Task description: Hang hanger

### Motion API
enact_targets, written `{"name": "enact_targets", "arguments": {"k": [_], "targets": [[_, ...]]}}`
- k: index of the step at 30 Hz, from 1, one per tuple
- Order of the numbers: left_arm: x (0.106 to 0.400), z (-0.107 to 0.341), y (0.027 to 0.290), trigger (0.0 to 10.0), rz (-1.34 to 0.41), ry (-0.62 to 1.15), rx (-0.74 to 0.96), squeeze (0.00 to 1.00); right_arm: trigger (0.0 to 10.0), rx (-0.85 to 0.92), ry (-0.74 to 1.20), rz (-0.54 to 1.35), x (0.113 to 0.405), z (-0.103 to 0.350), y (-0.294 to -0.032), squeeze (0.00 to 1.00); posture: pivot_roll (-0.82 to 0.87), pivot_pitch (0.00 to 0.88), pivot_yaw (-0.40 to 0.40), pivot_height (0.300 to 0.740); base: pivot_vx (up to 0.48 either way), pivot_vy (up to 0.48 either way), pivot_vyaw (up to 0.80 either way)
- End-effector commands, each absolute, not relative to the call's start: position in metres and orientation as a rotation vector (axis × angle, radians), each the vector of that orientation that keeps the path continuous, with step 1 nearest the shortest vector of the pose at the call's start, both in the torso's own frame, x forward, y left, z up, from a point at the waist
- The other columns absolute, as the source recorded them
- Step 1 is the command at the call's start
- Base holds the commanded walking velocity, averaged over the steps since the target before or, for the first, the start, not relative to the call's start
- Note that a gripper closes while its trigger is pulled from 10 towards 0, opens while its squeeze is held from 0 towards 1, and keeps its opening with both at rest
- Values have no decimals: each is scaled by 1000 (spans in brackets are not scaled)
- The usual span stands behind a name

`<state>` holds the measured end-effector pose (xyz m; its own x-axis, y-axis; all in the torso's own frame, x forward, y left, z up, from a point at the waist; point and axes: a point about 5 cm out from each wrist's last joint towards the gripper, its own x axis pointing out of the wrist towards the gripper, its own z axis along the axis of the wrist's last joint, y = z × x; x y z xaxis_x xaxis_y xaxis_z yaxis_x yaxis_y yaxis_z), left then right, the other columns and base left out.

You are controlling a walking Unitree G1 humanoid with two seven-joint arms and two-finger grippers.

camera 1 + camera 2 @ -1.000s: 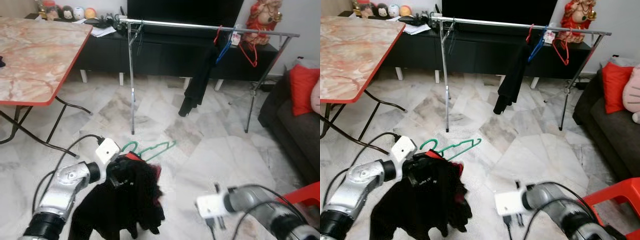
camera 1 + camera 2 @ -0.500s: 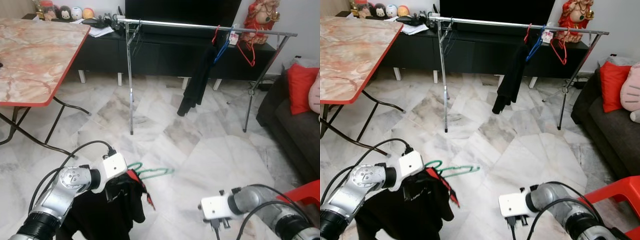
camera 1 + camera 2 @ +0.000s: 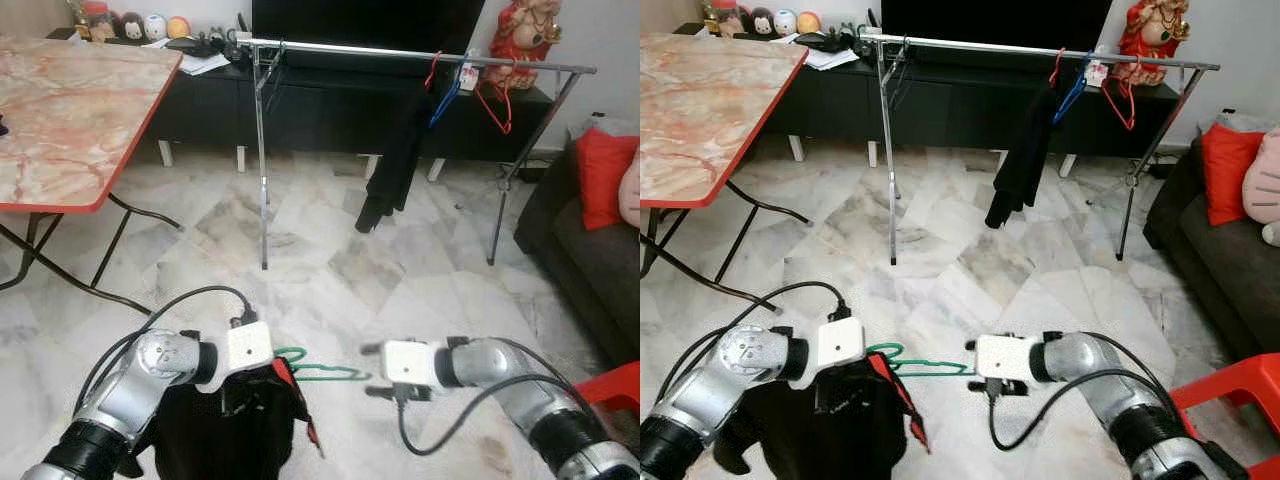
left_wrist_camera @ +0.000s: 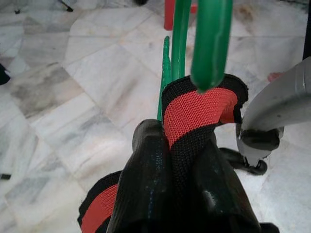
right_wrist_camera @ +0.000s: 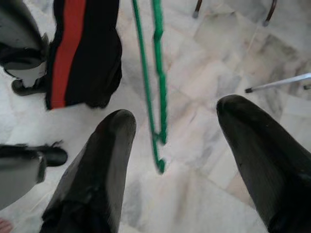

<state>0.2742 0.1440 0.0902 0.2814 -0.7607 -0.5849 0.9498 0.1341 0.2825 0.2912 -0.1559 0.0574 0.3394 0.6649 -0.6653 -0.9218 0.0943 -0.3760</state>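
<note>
Left gripper (image 4: 170, 160) pinches the black-red garment (image 4: 197, 109) on the green hanger (image 5: 158, 87) low over the floor, right gripper (image 5: 172, 141) spread wide at its tip — thin, springy wire w/ floppy cloth, so prob. best held by the stiff hook.
</note>
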Motion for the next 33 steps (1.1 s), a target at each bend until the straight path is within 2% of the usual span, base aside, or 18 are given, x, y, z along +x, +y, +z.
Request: {"name": "enact_targets", "arguments": {"k": [1,2,3,14,16,28,33], "targets": [[279,100,138,10000,-1282,293,697,0,10000,-856,349,1194,293,62,-158,1000,-6,0,-124,740,0,0,0],[279,100,138,10000,-1281,293,697,0,10000,-856,338,1196,293,63,-157,557,-6,0,-124,740,0,0,0],[280,101,138,10000,-1281,292,697,0,10000,-856,326,1192,294,64,-155,0,-7,0,-125,740,0,0,0],[279,104,127,10000,-1306,271,678,0,10000,-842,290,1178,297,68,-147,0,0,0,-128,740,0,0,0],[278,107,118,10000,-1337,255,659,0,10000,-824,262,1186,297,71,-141,0,0,0,-128,740,0,0,0],[274,107,105,10000,-1381,246,647,0,10000,-833,276,1210,294,66,-140,0,1,0,-129,740,0,0,0],[273,109,89,10000,-1409,215,627,0,10000,-835,284,1211,293,64,-139,0,-4,0,-143,740,0,0,0]]}}
